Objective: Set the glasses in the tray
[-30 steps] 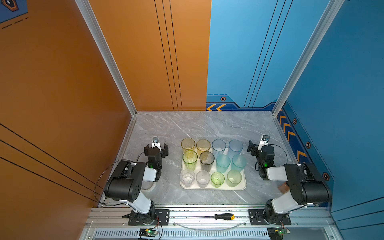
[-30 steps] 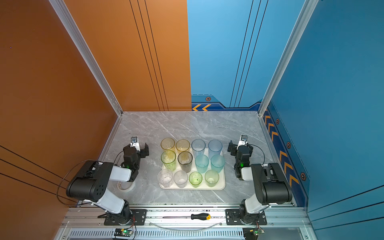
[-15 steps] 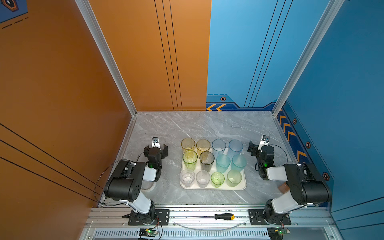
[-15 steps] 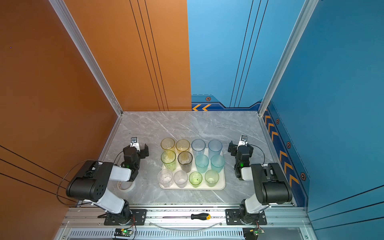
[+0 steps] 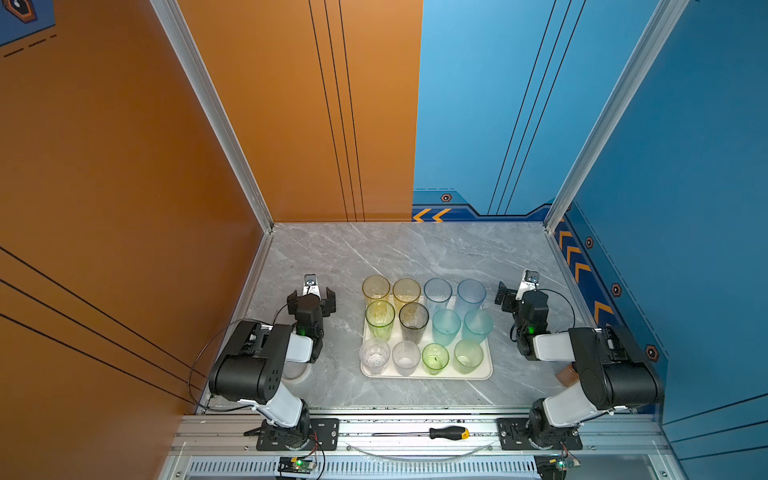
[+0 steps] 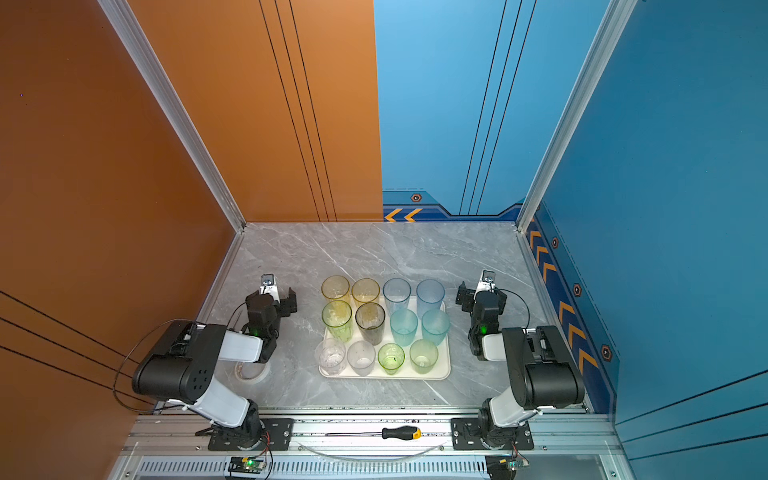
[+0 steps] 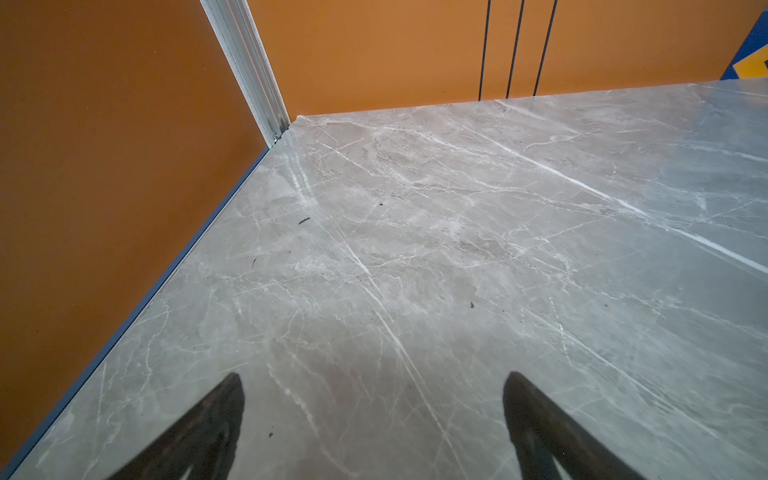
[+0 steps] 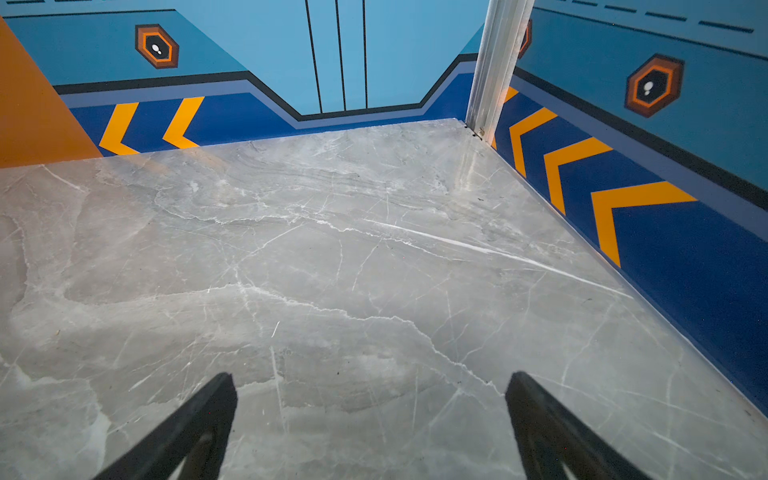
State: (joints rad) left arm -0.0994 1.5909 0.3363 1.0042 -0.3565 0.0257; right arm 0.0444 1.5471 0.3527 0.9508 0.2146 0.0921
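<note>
Nearest, on the front rail: a screwdriver [image 5: 449, 433]. Behind it the tray [image 5: 487, 370] sits mid-table, and all 12 glasses [image 5: 413, 322] stand upright in it, 3 rows of 4, short ones nearest and tall ones farthest. The left gripper [image 5: 311, 297] and right gripper [image 5: 521, 296] flank the far rows, each well clear of the tray, jaws spread wide and empty above bare marble table [image 5: 395, 249].

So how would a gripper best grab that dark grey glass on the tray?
Probably from straight above, pinching the grey glass by one side of its rim: it stands upright, mouth open, with other glasses close on every side.
</note>
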